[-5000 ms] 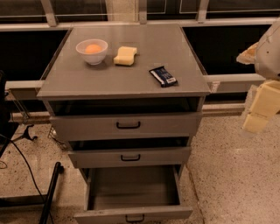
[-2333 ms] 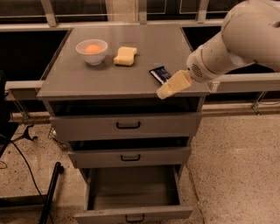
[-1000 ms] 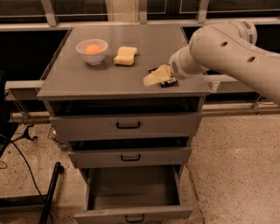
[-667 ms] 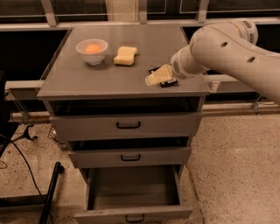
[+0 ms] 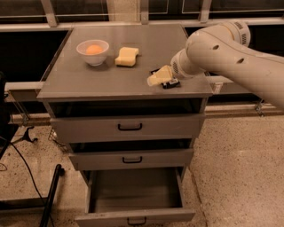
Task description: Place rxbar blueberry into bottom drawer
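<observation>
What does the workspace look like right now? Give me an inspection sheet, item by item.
Surface: grey cabinet top, level.
Job's things: rxbar blueberry on the top's right front, mostly hidden under the gripper; bottom drawer stands open, nothing seen inside.
Clutter: white bowl holding an orange object; yellow sponge beside it.
Grippers: gripper on the bar, arm reaching from the right.
Cables: black cable on the floor, left.
Surroundings: speckled floor; dark windows behind.

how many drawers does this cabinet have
3, stacked under the cabinet top: the top drawer, the middle drawer below it, and the bottom drawer, pulled well out. None seem hidden. The gripper is at the rxbar on that top.
</observation>
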